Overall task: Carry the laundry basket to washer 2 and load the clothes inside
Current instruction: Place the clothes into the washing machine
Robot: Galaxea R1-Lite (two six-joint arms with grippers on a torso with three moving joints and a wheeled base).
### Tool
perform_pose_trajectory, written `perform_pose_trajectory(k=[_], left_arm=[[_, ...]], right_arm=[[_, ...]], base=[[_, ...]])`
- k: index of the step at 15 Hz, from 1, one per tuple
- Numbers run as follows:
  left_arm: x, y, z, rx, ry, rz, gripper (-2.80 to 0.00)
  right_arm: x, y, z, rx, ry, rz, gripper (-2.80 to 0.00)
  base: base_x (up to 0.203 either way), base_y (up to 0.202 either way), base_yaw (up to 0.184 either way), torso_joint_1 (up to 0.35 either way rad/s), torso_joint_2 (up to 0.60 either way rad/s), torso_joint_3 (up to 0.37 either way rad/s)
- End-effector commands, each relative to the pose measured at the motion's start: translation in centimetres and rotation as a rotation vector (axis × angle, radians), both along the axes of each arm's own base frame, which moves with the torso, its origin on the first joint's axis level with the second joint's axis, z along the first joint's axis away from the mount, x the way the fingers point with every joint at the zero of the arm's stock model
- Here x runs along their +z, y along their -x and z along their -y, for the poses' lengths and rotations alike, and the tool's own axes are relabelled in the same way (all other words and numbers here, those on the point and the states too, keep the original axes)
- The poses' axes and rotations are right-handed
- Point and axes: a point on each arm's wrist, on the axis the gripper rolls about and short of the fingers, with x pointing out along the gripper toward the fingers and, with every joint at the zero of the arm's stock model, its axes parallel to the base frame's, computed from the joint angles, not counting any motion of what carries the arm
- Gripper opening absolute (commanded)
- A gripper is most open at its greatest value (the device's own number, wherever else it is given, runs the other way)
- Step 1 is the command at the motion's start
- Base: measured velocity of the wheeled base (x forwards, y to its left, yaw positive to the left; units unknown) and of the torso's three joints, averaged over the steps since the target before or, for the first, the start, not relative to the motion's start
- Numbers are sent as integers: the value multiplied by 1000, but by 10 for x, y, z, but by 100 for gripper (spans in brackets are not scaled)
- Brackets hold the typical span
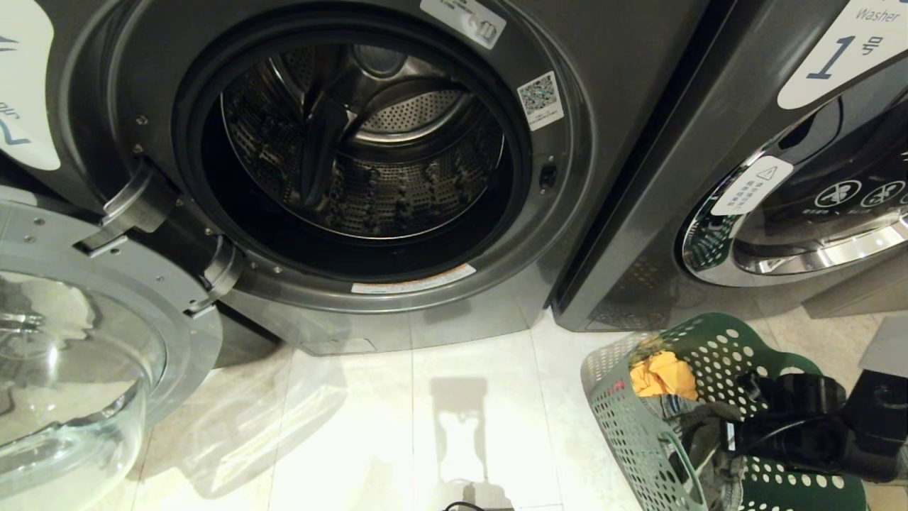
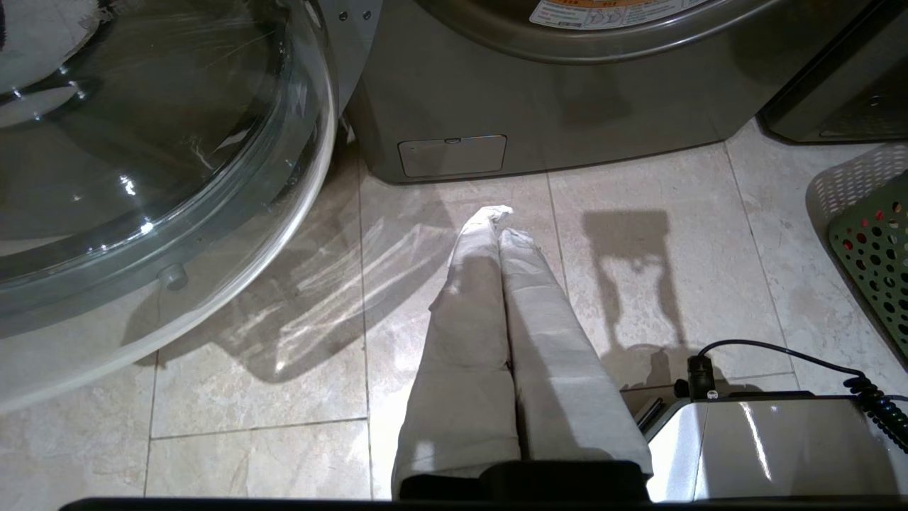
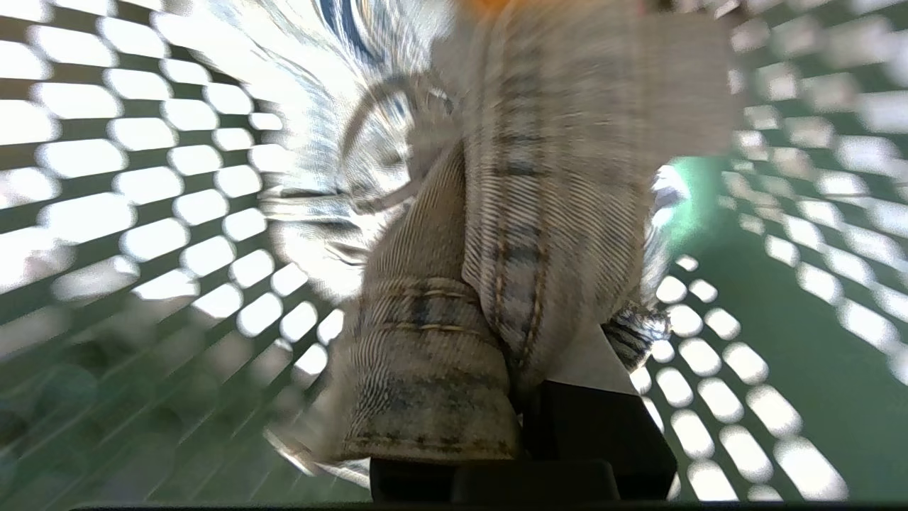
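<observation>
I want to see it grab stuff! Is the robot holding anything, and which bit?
The right gripper pinches the grey jeans by a stitched seam fold, inside the laundry basket. The left gripper holds nothing.

On the right-hand machine (image 1: 709,177) you read "Washer" and a blue "1" on its white label (image 1: 844,53). The left label (image 1: 25,85) shows a partial numeral only; other stickers stay illegible.

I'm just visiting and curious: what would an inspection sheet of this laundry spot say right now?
Surface: pale tiled floor.
Job's things: washer 2 with door swung open, drum empty; laundry basket on the floor, jeans and yellow-orange cloth inside.
Clutter: nothing seen.
Grippers: right gripper inside the basket, shut on the jeans; left gripper shut, empty, above the floor.
Cables: black coiled cable on the robot's base.
Surroundings: washer 1, door closed.
</observation>
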Motion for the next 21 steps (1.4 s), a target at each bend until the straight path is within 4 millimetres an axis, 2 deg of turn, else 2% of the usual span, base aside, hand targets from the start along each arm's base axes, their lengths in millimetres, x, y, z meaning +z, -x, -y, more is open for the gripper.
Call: perform_pose_trajectory(k=[1, 4, 6, 9, 11, 12, 14, 17, 21], left_arm=[[0, 0, 0, 0, 0, -2, -280], [0, 0, 0, 0, 0, -2, -280], [0, 0, 0, 0, 0, -2, -280], [0, 0, 0, 0, 0, -2, -280], [0, 0, 0, 0, 0, -2, -280], [0, 0, 0, 1, 0, -2, -280], [0, 0, 0, 0, 0, -2, -280], [0, 0, 0, 0, 0, -2, -280], [0, 0, 0, 0, 0, -2, -280]], right_arm=[[86, 28, -5, -10, 70, 152, -280], [147, 81, -25, -5, 138, 264, -280], [178, 123, -43, 2, 195, 357, -280], [210, 179, -73, 37, 291, 537, -280], [225, 201, -91, 105, 369, 663, -280], [234, 205, -100, 171, 404, 725, -280], [251, 199, -113, 282, 412, 813, -280], [272, 190, -139, 457, 352, 905, -280], [282, 175, -189, 656, 238, 941, -280]], base=[[0, 0, 0, 0, 0, 0], [0, 0, 0, 0, 0, 0], [0, 0, 0, 0, 0, 0], [0, 0, 0, 0, 0, 0], [0, 0, 0, 0, 0, 0], [0, 0, 0, 0, 0, 0], [0, 0, 0, 0, 0, 0], [0, 0, 0, 0, 0, 0], [0, 0, 0, 0, 0, 0]])
